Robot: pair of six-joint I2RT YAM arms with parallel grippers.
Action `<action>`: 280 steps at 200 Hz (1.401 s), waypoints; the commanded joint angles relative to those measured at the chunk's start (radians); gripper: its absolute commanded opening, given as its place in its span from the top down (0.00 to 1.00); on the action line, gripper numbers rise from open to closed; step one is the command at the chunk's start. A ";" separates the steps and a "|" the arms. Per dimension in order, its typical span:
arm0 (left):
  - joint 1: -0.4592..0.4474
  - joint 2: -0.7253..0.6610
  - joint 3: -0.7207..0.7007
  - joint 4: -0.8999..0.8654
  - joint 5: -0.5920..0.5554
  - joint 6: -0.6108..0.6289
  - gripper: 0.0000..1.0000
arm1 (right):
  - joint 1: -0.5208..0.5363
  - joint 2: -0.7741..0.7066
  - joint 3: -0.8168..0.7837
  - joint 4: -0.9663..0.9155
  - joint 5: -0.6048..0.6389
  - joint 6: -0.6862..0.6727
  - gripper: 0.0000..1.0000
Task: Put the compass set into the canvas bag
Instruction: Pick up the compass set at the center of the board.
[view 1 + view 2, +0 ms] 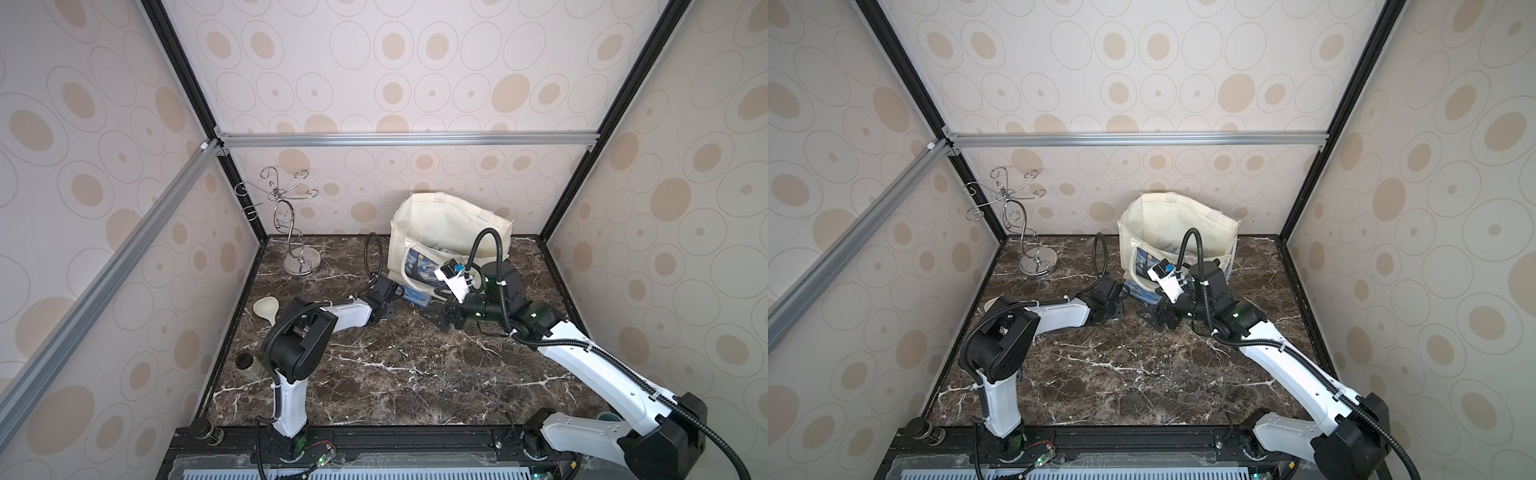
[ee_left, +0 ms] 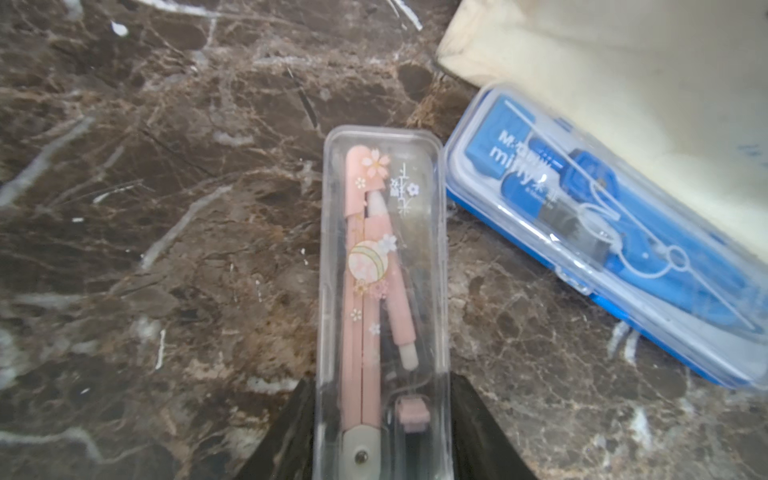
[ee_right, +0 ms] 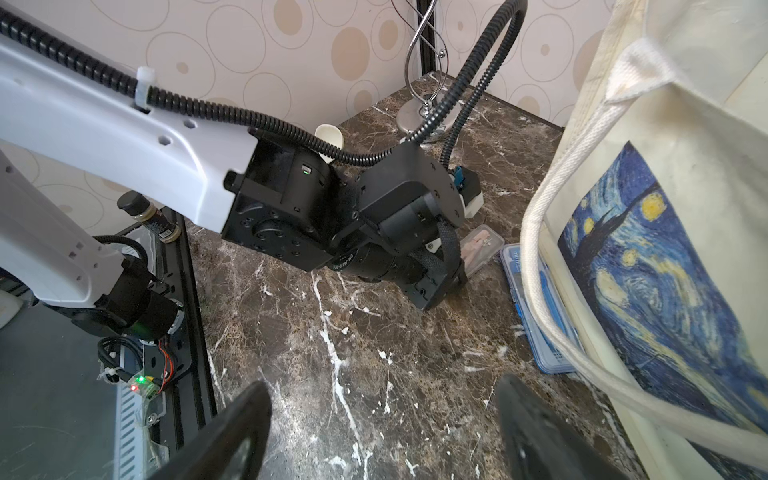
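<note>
Left wrist view: we saw left tool pinching the pink compass set; right tool stood spread.

- tabletop: dark brown marble look with white veins, smooth, faintly glossy.
- canvas bag: cream woven cloth, matt, with a flat printed front.
- rope handle: coarse white weave.
- pink compass set: clear glossy plastic case, a little scuffed, with pink plastic parts inside.
- blue compass set: clear glossy lid on a blue plastic base.
- wire stand: bright chromed metal, mirror-shiny.
</note>
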 commanded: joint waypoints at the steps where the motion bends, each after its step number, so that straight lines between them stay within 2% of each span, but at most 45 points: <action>1: -0.001 0.012 -0.022 -0.049 -0.011 0.007 0.61 | 0.011 0.016 0.036 0.010 -0.008 -0.013 0.13; 60: -0.002 -0.133 -0.170 0.140 -0.069 0.036 0.61 | 0.011 0.073 0.086 -0.024 0.028 -0.002 0.13; 98: -0.002 -0.291 -0.321 0.329 -0.109 0.081 0.61 | 0.010 0.141 0.151 -0.080 0.081 0.020 0.13; 144: -0.003 -0.496 -0.517 0.582 -0.112 0.179 0.60 | 0.011 0.246 0.280 -0.151 0.082 0.073 0.14; 188: -0.003 -0.633 -0.644 0.768 -0.052 0.269 0.60 | 0.029 0.312 0.395 -0.165 0.050 0.092 0.15; 226: -0.004 -0.729 -0.698 0.886 0.034 0.308 0.60 | 0.057 0.427 0.558 -0.249 0.053 0.113 0.22; 280: -0.006 -0.849 -0.719 0.904 0.068 0.362 0.60 | 0.093 0.622 0.797 -0.346 0.028 0.177 0.25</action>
